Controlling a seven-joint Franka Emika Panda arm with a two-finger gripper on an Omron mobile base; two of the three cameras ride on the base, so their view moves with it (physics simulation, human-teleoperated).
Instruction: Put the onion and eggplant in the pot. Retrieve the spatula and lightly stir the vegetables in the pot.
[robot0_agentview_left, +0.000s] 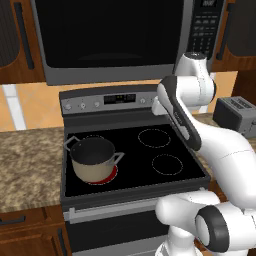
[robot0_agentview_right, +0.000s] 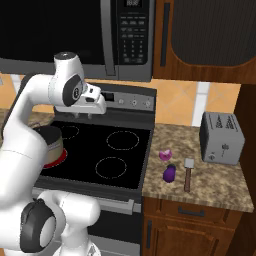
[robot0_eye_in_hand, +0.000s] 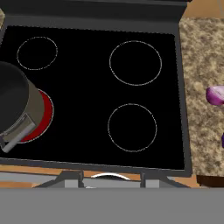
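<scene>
A: Nearest the base on the right, what lies on the tabletop (robot0_agentview_right: 210, 187)?

B: The spatula (robot0_agentview_right: 188, 173) lies there, grey blade pointing away, brown handle toward the front edge. Just beside it on the left is the dark purple eggplant (robot0_agentview_right: 170, 172), and the purple onion (robot0_agentview_right: 165, 154) sits just behind that — all three apart from one another, near the grey toaster (robot0_agentview_right: 221, 137).

A: And the pot (robot0_agentview_left: 93, 159)?

B: It stands upright on the stove (robot0_agentview_left: 132, 150), on the front left burner, which glows red (robot0_eye_in_hand: 41, 114) under it. Its dark inside looks bare. The other three burner rings are uncovered.

A: The arm?

B: It arches over the cooktop, with the hand (robot0_agentview_right: 90, 102) hovering high above the stove's middle, looking down on the burners.

A: Is the pincer apart or together?

B: Apart — the fingers are spread well open. Nothing appears to be held.

A: Farther back?

B: The stove's control panel (robot0_agentview_left: 111, 100), then the microwave (robot0_agentview_left: 112, 37) above it.
</scene>
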